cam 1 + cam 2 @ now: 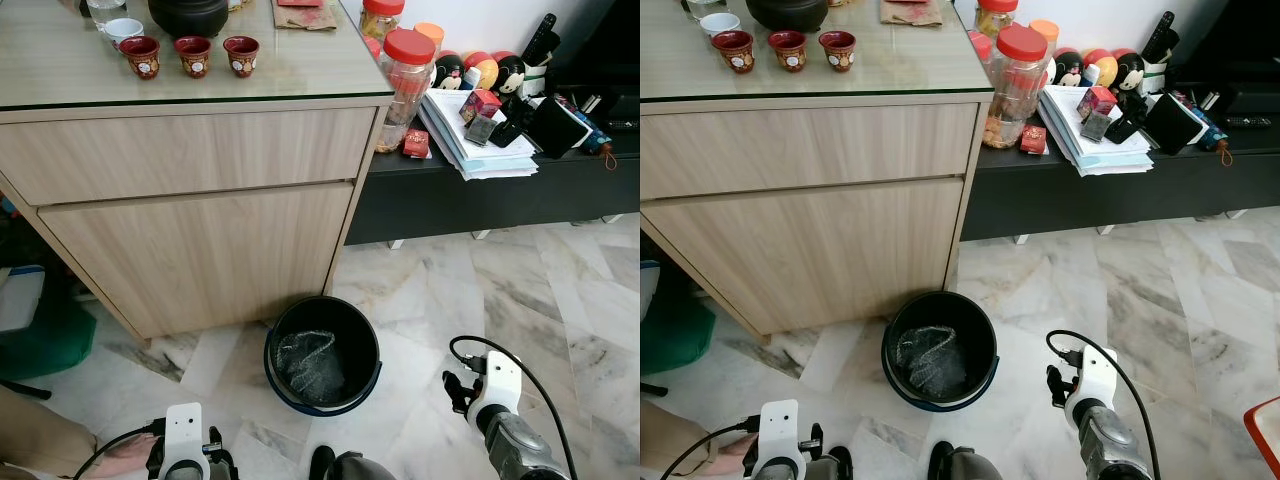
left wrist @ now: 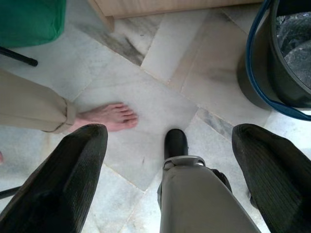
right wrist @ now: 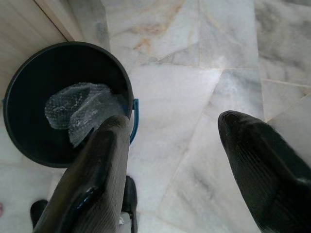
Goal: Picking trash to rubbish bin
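Both hands were empty and held low over the marble floor (image 1: pixel 560 290): the right hand (image 3: pixel 175 160) had its two black fingers spread wide with nothing between them, hanging just beside the rubbish bin (image 1: pixel 322 355), and the left hand (image 2: pixel 170 165) was likewise wide open above bare floor, near a person's bare foot (image 2: pixel 109 116) and trouser leg (image 2: pixel 34 111). That bin, a black bucket with a blue handle, stood on the floor close against the front of the light wooden table (image 1: pixel 190 200). Inside it lay a crumpled wad of clear bubble wrap (image 3: pixel 77 109), resting against the bottom and one wall, so the trash seemed already to be in its place. Such wrap would be very light, soft and springy, and somewhat slippery; if it had to be lifted, a pinch across a bunched fold would likely hold better than a grip on a flat sheet. On the glass top of the table stood three small red cups (image 1: pixel 192 55) in a row, a white cup (image 1: pixel 122 30) and a dark pot (image 1: pixel 187 14); whether the cups held anything could not be told. On the low black shelf (image 1: pixel 480 195) beside it, two clear jars with red lids (image 1: pixel 405 85) held snacks, next to a stack of papers (image 1: pixel 470 140) with small things on top.
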Motion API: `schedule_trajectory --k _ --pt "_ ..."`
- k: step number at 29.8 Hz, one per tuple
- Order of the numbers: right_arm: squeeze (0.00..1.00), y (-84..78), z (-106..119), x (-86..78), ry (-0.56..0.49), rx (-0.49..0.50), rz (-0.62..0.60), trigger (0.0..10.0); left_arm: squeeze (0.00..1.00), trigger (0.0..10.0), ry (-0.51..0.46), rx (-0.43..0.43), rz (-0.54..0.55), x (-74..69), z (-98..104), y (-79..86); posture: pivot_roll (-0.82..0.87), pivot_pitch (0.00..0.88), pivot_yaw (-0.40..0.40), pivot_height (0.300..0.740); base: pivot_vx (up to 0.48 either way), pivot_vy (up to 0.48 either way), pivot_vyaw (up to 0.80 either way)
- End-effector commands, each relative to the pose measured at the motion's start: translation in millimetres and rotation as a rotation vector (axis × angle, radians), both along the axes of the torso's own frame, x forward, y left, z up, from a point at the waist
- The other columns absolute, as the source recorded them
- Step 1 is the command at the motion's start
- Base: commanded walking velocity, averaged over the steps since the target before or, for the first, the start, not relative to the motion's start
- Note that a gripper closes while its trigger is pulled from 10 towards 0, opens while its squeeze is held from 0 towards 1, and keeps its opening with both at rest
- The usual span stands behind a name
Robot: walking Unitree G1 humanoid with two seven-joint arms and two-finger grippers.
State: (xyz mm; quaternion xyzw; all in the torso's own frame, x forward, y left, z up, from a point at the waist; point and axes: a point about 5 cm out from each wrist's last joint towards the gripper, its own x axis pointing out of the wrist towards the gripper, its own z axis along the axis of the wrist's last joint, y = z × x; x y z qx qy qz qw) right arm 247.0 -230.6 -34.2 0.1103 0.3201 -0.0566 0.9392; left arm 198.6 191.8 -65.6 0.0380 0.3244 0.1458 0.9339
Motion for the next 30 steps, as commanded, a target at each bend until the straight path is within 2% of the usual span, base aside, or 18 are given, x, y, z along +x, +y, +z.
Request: schedule_trajectory --k 1,6,11,19,30 --pt "0.00 -2.6 -5.9 -8.6 0.033 0.027 -0.017 10.0 0.00 10.0 0.048 0.010 -0.004 -11.2 -6.9 -2.6 0.03 0.187 -0.175 0.740 0.000 0.000 0.00" --pt "0.00 2.9 -5.0 -5.5 0.021 0.016 -0.006 10.0 0.00 10.0 0.045 0.043 0.014 -15.3 -7.3 2.3 0.04 0.180 -0.167 0.740 0.000 0.000 0.00" --pt "0.00 7.9 -10.5 -10.7 0.058 -0.011 0.014 10.0 0.00 10.0 0.051 0.045 0.029 -17.7 -8.0 4.9 0.05 0.177 -0.163 0.740 0.000 0.000 0.00" --pt "0.00 9.4 -14.3 -15.4 0.076 0.000 0.000 10.0 0.00 10.0 0.037 0.042 0.029 -13.6 -6.0 4.7 0.05 0.193 -0.161 0.740 0.000 0.000 0.00" --pt "0.00 6.8 -16.7 -19.8 0.088 -0.003 -0.016 10.0 0.00 10.0 0.036 0.030 0.018 -12.0 -5.9 0.9 0.05 0.199 -0.156 0.740 -0.350 0.000 0.00"
